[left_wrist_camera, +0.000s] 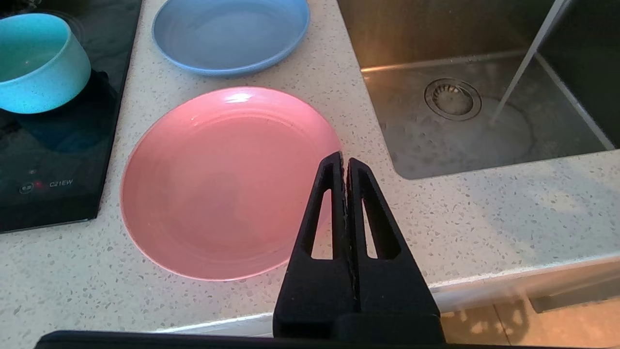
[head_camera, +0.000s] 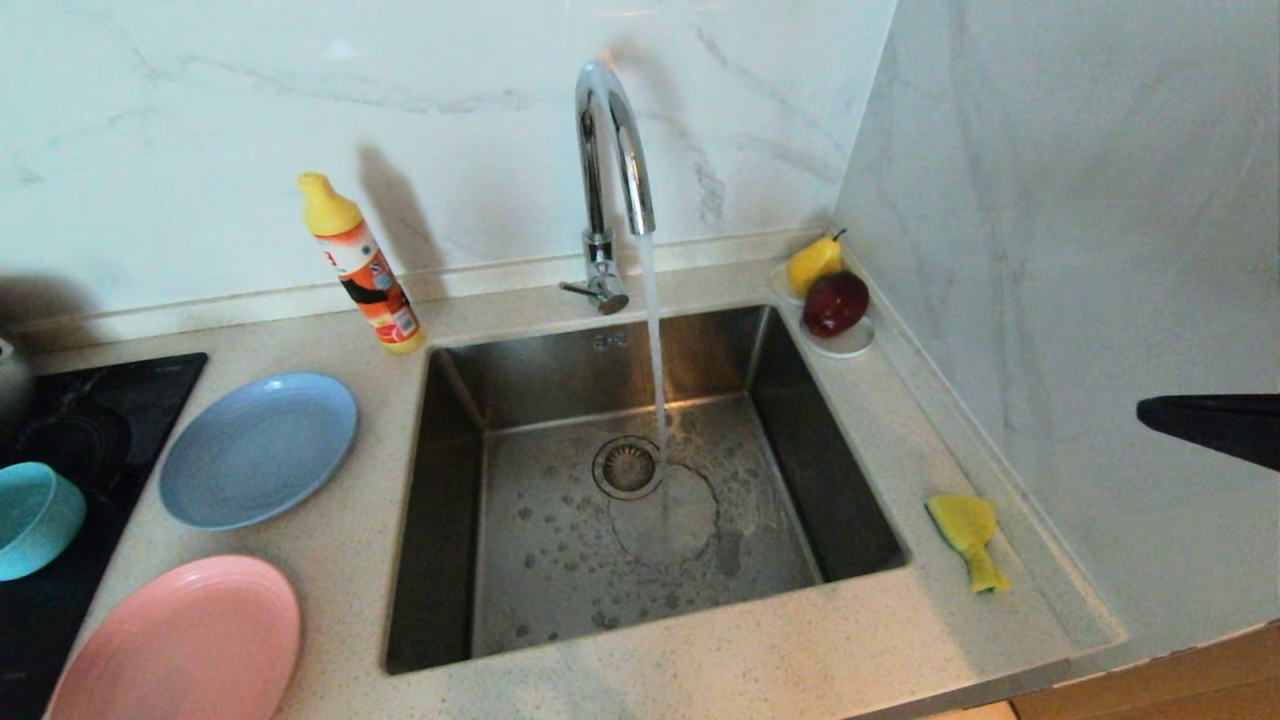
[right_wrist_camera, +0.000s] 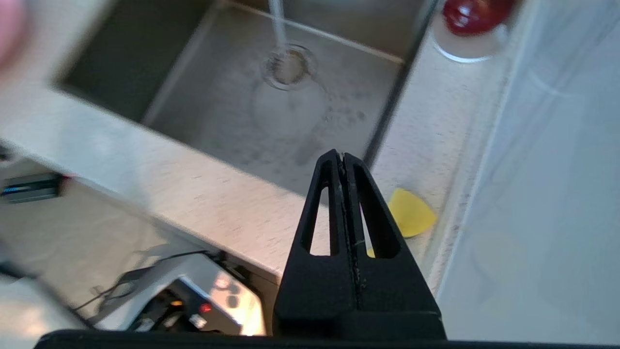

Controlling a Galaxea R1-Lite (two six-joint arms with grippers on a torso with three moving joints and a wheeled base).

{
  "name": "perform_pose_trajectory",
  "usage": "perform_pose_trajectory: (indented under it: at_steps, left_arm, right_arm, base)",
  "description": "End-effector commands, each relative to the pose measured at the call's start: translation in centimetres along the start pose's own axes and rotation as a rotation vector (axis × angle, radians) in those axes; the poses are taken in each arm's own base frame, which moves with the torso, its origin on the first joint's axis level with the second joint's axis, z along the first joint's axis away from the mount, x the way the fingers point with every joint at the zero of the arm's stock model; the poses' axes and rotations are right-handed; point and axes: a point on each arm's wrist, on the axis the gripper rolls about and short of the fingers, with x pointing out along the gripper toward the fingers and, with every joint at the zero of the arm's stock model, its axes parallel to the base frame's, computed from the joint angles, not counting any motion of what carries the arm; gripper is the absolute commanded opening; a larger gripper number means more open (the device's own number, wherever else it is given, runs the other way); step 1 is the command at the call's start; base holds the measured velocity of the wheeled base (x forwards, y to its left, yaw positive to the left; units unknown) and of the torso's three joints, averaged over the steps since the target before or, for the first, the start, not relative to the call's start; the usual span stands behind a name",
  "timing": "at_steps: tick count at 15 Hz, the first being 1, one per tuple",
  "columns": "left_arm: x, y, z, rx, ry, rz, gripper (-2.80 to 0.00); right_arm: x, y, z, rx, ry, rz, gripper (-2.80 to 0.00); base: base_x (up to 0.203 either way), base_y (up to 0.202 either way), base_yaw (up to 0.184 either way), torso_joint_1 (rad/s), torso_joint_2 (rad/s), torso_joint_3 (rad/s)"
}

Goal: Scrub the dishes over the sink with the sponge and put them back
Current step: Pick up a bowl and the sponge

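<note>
You have the sink [head_camera: 560, 380] filling the centre of the head view, water running from the tap [head_camera: 612, 150] down beside the drain strainer [head_camera: 627, 467]. At the lower left of that frame lies the pink plate [head_camera: 180, 645], with the light-blue plate [head_camera: 258, 450] just above it on the counter [head_camera: 850, 640] and the teal bowl [head_camera: 35, 518] at the far left edge on the black cooktop [head_camera: 110, 410]. A detergent bottle [head_camera: 362, 265] stands at the upper left of the basin. The saucer [head_camera: 850, 343] with a pear [head_camera: 815, 262] and a dark red fruit [head_camera: 835, 302] sits at upper right. Your sponge [head_camera: 967, 538] lies at the lower right of the basin, by the wall. Your right gripper [right_wrist_camera: 343, 156] hangs above the counter's front edge near the sponge, fingers pressed together, holding nothing. Your left gripper [left_wrist_camera: 344, 160] is over the pink plate's rim, fingers likewise together and empty.
</note>
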Motion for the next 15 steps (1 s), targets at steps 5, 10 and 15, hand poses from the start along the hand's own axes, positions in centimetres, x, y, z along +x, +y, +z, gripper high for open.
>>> perform_pose_trajectory:
  at_steps: [5, 10, 15]
  left_arm:
    - [0.1, 0.0, -0.4, 0.0, 0.016, 0.0, -2.8]
    - [0.1, 0.0, -0.4, 0.0, 0.016, -0.001, -2.8]
    - [0.1, 0.0, -0.4, 0.0, 0.016, -0.001, -2.8]
  right_arm:
    - [7.3, 1.3, -1.2, 0.029, 0.195, -0.161, -2.8]
    - [10.2, 1.5, -3.5, 0.055, 0.326, -0.271, -2.8]
    - [12.1, 1.5, -6.2, 0.062, 0.421, -0.313, -2.8]
  base:
    - [0.0, 0.0, 0.0, 0.0, 0.0, 0.0]
    - [0.0, 0.0, 0.0, 0.0, 0.0, 0.0]
    - [0.0, 0.0, 0.0, 0.0, 0.0, 0.0]
